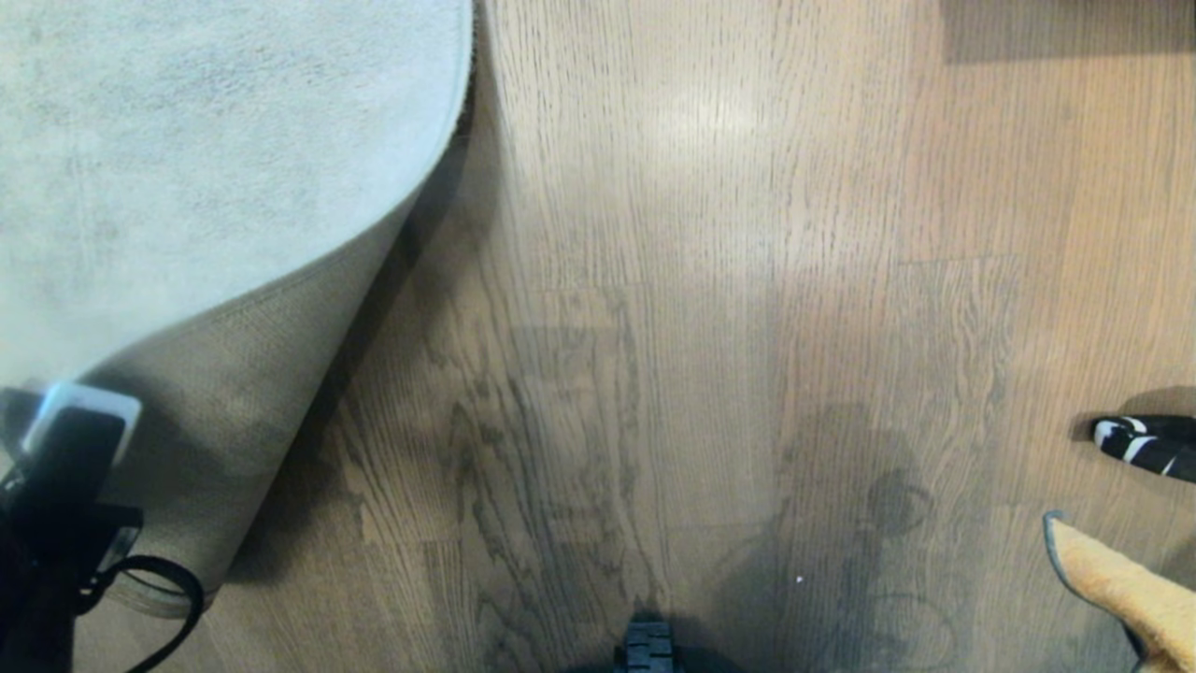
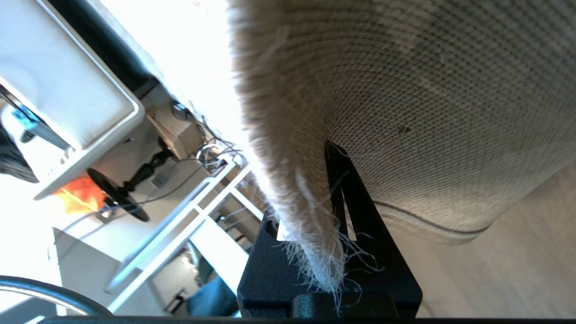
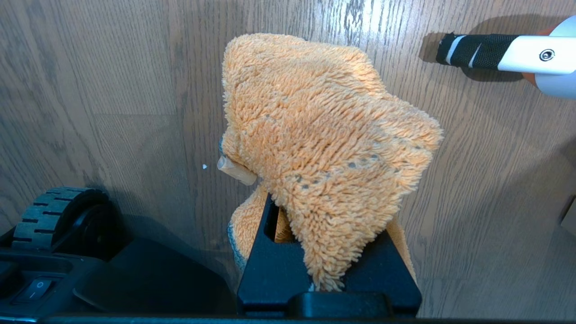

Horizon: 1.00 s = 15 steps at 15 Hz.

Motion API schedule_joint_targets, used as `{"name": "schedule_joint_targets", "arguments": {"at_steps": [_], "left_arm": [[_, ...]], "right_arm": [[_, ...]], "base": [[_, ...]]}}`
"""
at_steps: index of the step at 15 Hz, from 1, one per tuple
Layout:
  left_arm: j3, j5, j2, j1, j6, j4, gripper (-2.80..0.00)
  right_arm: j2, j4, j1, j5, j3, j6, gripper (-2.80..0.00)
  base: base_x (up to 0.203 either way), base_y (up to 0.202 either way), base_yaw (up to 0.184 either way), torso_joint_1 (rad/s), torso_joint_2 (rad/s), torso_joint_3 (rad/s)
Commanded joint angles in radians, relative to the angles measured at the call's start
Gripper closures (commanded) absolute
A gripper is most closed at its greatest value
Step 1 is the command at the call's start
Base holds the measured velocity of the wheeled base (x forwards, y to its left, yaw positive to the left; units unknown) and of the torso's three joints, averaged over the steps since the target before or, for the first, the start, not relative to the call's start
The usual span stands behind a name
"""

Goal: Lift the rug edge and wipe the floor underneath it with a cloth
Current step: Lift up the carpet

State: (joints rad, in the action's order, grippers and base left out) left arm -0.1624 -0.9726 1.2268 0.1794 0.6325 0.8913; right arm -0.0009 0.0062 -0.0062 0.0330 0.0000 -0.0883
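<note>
The rug (image 1: 187,140) lies at the far left of the floor (image 1: 710,280), its near corner lifted and curled so the tan woven backing (image 1: 243,374) faces outward; a shadow falls on the bare planks beside the raised fold. The left end effector (image 1: 65,449) is at the near left, clenched on the rug's frayed edge (image 2: 310,252): in the left wrist view, the pile and loose threads run down between the black fingers (image 2: 355,211), with the backing bulging above them. The cloth (image 3: 324,148) is off the floor at the near right, grasped by the right end effector (image 3: 326,256), whose jaws are closed on its lower fold while the orange fuzzy bulk stands up over them. In the head view only a corner of the cloth (image 1: 1121,589) shows at the right edge. Just beyond it a black-and-white striped handle (image 1: 1145,444) lies on the floor. A ribbed black wheel (image 3: 54,216) of the base sits by the near edge.
</note>
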Motion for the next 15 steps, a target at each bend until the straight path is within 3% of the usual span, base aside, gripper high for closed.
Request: {"name": "schedule_joint_targets", "arguments": {"at_steps": [1, 10, 15], "left_arm": [[-0.015, -0.001, 0.001, 0.000, -0.017, -0.004, 0.00], [-0.067, -0.012, 0.010, -0.004, -0.028, -0.005, 0.00], [-0.123, -0.011, 0.000, -0.064, -0.020, 0.000, 0.00]], "right_arm": [[0.001, 0.000, 0.000, 0.001, 0.000, -0.001, 0.00], [0.001, 0.000, 0.000, 0.001, 0.000, -0.001, 0.00], [0.001, 0.000, 0.000, 0.001, 0.000, 0.004, 0.00]], "base": [[0.000, 0.000, 0.000, 0.000, 0.00, 0.000], [0.000, 0.000, 0.000, 0.000, 0.00, 0.000], [0.000, 0.000, 0.000, 0.000, 0.00, 0.000]]}}
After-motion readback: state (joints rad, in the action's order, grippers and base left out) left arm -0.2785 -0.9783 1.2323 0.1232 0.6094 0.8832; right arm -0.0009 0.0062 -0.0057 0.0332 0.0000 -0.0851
